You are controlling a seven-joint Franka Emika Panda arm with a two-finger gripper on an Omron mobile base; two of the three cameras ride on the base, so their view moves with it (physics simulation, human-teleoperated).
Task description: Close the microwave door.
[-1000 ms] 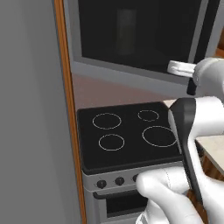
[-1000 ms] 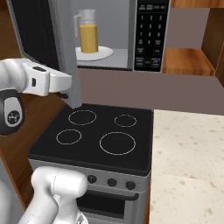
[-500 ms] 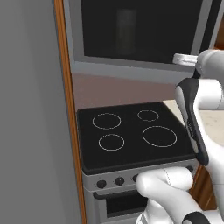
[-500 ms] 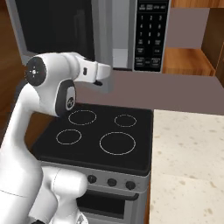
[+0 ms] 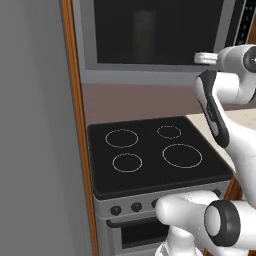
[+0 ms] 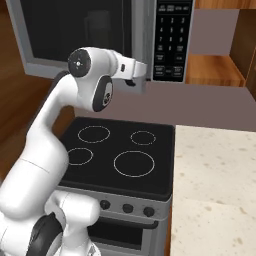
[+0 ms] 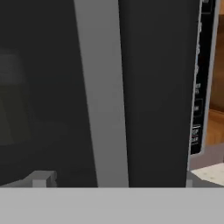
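The microwave door [image 6: 75,35] sat above the stove, swung partway toward the front of the microwave [image 6: 100,40], its black glass facing out and its grey frame running along the bottom edge. From the right base view it still looked partly open; in the hand view a grey upright strip, probably the door's edge [image 7: 103,92], stood just left of the black keypad strip [image 7: 202,78], and a gap remained there. A pale shape showed dimly through the glass at the left of that view.

The gripper [image 6: 142,75] was held level at the door's lower right corner, just left of the keypad's lower end, close to or touching the frame. Whether its jaws were apart or together I could not tell; the fingertips were hidden.

The risk, as I judged it, was the door stopping short of latching: if the hand pulled away too soon, the door might rest ajar. Pushing on near the corner could also slide the gripper off the frame and onto the keypad, or drive the wrist hard into the microwave body once the door bottomed out. Below, the black cooktop [image 6: 115,155] and the speckled counter [image 6: 215,190] to its right lay well apart from the hand.
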